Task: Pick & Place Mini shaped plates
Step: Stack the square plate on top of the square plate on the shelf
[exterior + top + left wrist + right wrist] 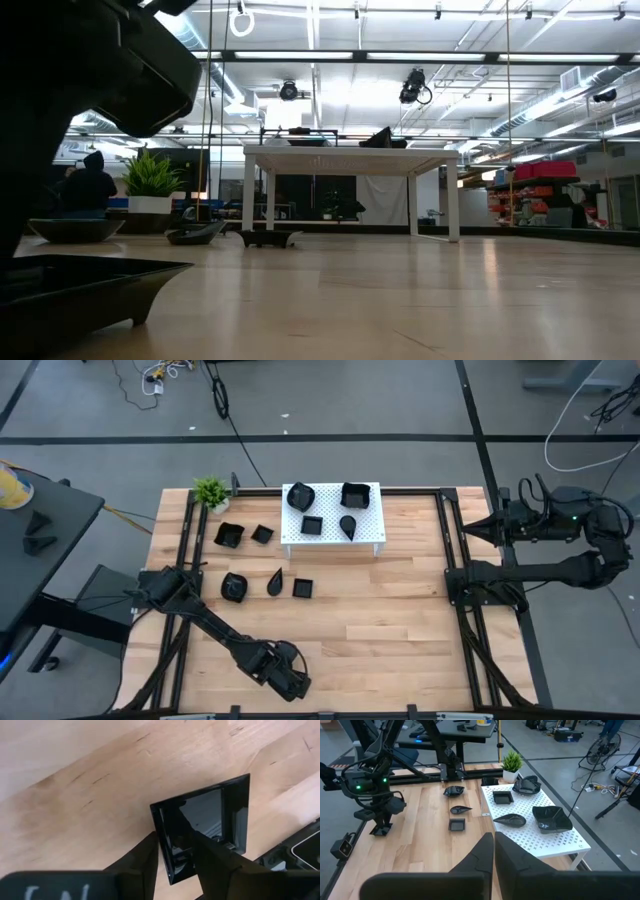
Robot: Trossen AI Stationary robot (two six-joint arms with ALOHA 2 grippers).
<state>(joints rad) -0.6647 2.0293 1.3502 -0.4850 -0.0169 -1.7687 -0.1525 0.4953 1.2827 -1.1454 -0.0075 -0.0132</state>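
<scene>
Near the table's front edge, left of centre, the left gripper [290, 682] is down at the wood. Its wrist view shows the two fingers [145, 860] parted, one on each side of the rim of a square black plate [210, 827]; whether they actually press it, cannot tell. Plate lies flat, one corner toward the gripper; square, so no long axis. Its near corner shows in the gap between the fingers. From overhead the plate is hidden under the gripper.

Right gripper [493, 851] waits off the table's right side, fingers together, empty.

Other plates: four on the white stand [372, 525], five on the wood left of it. Shapes hard to read in the low view.
</scene>
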